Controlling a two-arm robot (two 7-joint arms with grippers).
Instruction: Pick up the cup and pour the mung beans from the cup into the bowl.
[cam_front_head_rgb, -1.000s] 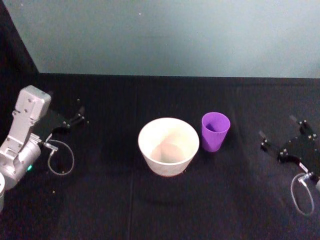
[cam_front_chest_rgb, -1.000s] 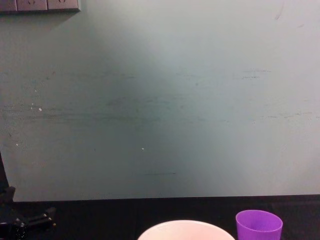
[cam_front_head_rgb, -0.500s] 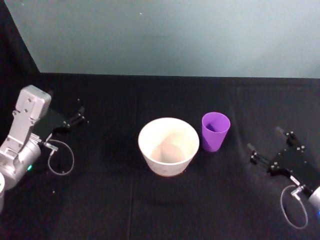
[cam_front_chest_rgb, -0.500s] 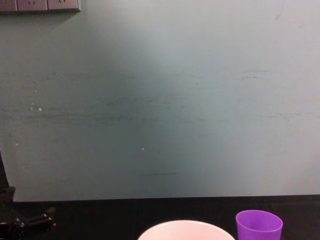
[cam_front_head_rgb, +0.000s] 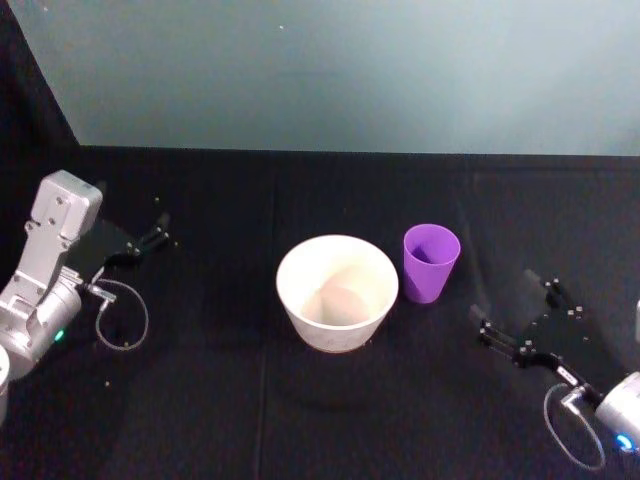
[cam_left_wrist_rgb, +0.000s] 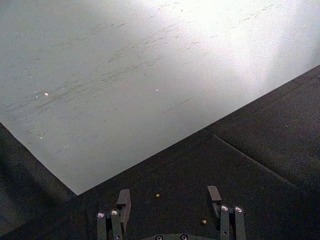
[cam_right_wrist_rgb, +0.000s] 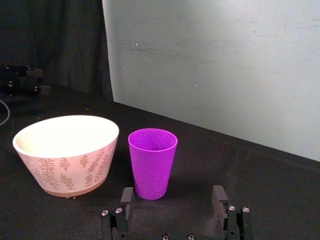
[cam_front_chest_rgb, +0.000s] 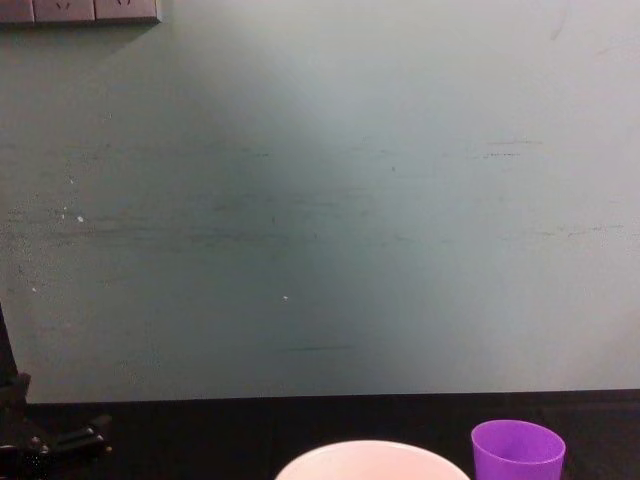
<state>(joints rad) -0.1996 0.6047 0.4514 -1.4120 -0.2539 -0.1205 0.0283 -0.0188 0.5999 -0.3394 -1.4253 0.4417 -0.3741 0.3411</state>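
Table (cam_front_head_rgb: 300, 420): had a black cloth on it.
Wall (cam_front_head_rgb: 350, 70): pale grey-green, behind the table.
Cup (cam_front_head_rgb: 431, 262): stood upright, just beside the bowl (cam_front_head_rgb: 335, 338).
Right gripper (cam_front_head_rgb: 510, 300): spread wide, near the cup, not touching.
Left gripper (cam_front_head_rgb: 163, 228): spread, far left.

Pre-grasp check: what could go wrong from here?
1. The cup stands close beside the bowl; a finger of the open right gripper could clip the bowl while straddling the cup.
2. The cup tapers to a narrow base and sits off-centre ahead of that gripper in the right wrist view; one-sided contact might tip it.
The left gripper sits parked far left.
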